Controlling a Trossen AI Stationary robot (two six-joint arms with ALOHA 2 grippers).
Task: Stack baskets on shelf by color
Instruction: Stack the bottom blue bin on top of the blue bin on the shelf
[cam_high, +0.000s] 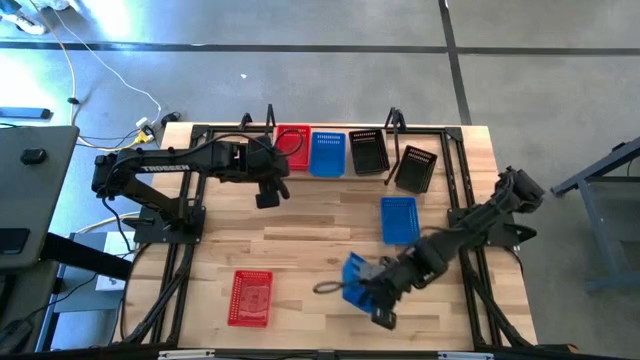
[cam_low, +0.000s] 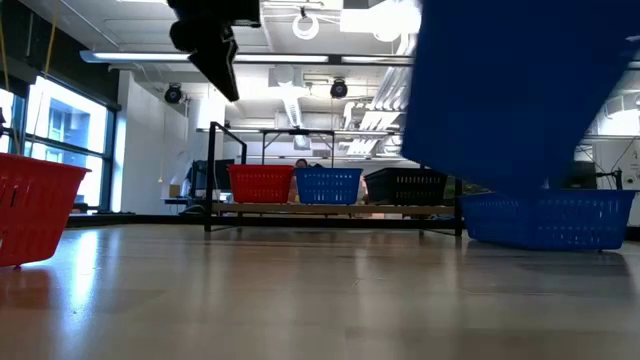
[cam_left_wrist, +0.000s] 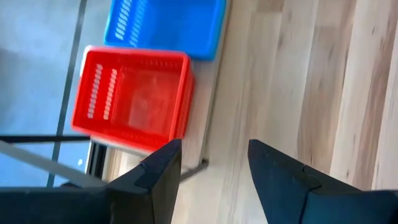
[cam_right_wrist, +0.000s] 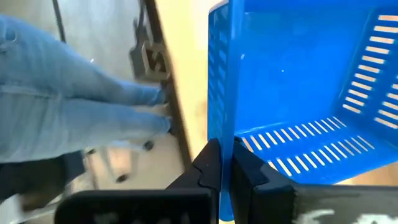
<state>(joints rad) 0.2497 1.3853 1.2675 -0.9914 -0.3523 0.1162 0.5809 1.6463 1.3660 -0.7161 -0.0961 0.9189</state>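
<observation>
Several perforated baskets show. On the shelf (cam_high: 340, 175) at the table's far edge stand a red basket (cam_high: 292, 147), a blue one (cam_high: 327, 153) and a black one (cam_high: 368, 152). A second black basket (cam_high: 415, 168) lies tilted by the shelf's right end. A blue basket (cam_high: 399, 219) rests on the table, and a red one (cam_high: 250, 298) sits near the near-left corner. My right gripper (cam_high: 372, 295) is shut on a third blue basket (cam_high: 356, 276) near the table's near edge. My left gripper (cam_high: 268, 195) hovers open just in front of the shelf's red basket (cam_left_wrist: 134, 99). My right gripper pinches the blue basket's side wall at its rim (cam_right_wrist: 222, 134), one finger (cam_right_wrist: 208, 171) outside and the other inside the hollow. The basket is tipped, with its open side facing the wrist camera. In the low view the held blue basket (cam_low: 520, 90) hangs clear above the tabletop.
The shelf's black wire uprights (cam_high: 270, 118) stand at both ends. Black frame rails (cam_high: 470, 260) run along the table's left and right sides. A person's legs in jeans (cam_right_wrist: 74, 106) stand beside the table's edge. Bare tabletop lies between the red basket and the shelf.
</observation>
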